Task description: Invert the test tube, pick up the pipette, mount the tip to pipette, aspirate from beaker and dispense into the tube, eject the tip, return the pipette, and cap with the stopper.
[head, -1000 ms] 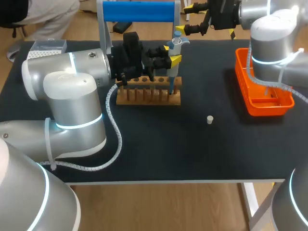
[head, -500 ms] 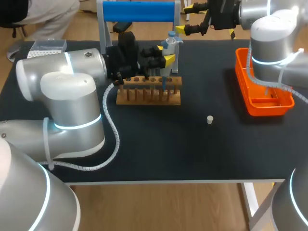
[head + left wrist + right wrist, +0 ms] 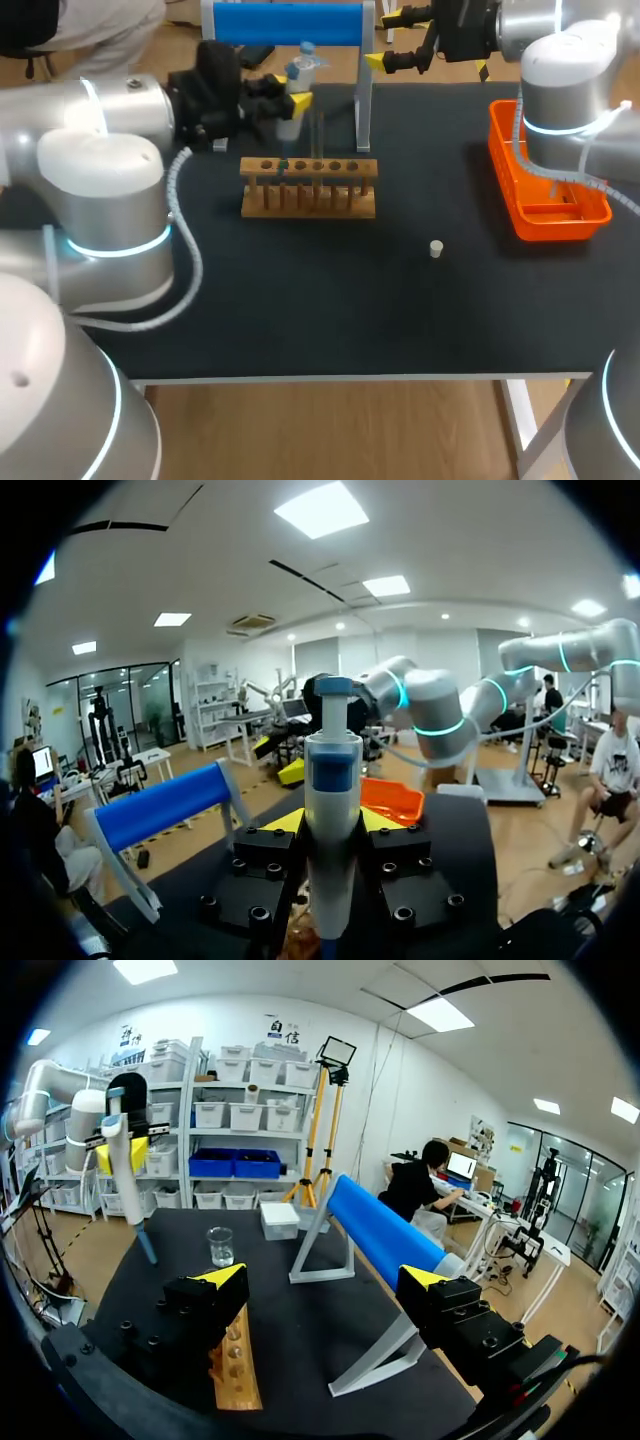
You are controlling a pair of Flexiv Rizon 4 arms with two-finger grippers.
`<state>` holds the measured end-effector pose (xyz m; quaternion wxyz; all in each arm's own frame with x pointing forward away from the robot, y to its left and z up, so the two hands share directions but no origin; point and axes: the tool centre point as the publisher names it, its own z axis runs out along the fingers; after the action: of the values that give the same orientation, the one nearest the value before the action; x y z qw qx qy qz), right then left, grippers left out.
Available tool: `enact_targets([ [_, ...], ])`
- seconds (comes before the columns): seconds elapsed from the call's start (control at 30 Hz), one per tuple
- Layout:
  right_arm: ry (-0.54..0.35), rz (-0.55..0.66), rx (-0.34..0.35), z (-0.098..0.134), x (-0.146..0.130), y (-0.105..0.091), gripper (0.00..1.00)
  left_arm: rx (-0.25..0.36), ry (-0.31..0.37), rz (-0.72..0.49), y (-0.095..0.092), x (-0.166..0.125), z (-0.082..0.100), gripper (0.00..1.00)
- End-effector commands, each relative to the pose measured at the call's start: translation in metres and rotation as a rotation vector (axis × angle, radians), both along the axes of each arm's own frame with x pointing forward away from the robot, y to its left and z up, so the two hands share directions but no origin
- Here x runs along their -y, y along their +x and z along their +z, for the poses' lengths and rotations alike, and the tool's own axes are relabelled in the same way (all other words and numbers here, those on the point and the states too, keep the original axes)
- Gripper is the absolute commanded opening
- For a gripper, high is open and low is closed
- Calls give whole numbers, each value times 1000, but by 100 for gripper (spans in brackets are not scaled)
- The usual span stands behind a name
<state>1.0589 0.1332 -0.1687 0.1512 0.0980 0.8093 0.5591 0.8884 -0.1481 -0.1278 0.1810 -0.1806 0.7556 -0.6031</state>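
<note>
My left gripper (image 3: pixel 292 100) is shut on the white and blue pipette (image 3: pixel 298 72), holding it upright over the left part of the wooden rack (image 3: pixel 310 190). In the left wrist view the pipette (image 3: pixel 332 810) stands between the yellow fingertips (image 3: pixel 284 821). A blue tip (image 3: pixel 147 1247) is on the pipette's lower end. A clear test tube (image 3: pixel 320 135) stands in the rack. The glass beaker (image 3: pixel 220 1246) sits ahead of my open right gripper (image 3: pixel 323 1280), which hangs empty at the table's back (image 3: pixel 385 38). A small white stopper (image 3: pixel 436 248) lies right of the rack.
The blue-barred pipette stand (image 3: pixel 290 24) rises behind the rack. An orange tray (image 3: pixel 590 212) sits at the right edge under my right arm. A white tip box (image 3: pixel 280 1220) lies near the beaker. Bare black table stretches in front of the rack.
My left gripper has carried the pipette left and back, from the rack's right end to above its left end. The right arm has not moved.
</note>
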Motion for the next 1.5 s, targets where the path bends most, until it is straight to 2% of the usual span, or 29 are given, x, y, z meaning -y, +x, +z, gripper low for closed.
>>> enact_targets([
  [0.03,-2,3,-2,1,1,0,100,-29,36,-27,6,-29,7,0],
  [0.4,-2,3,-2,1,1,0,100,-64,109,37,58,-72,10,0],
  [0.6,-2,3,-2,1,1,0,100,-70,132,63,84,-81,13,0],
  [1.5,-2,3,-2,1,1,0,100,-70,132,63,84,-81,13,0],
])
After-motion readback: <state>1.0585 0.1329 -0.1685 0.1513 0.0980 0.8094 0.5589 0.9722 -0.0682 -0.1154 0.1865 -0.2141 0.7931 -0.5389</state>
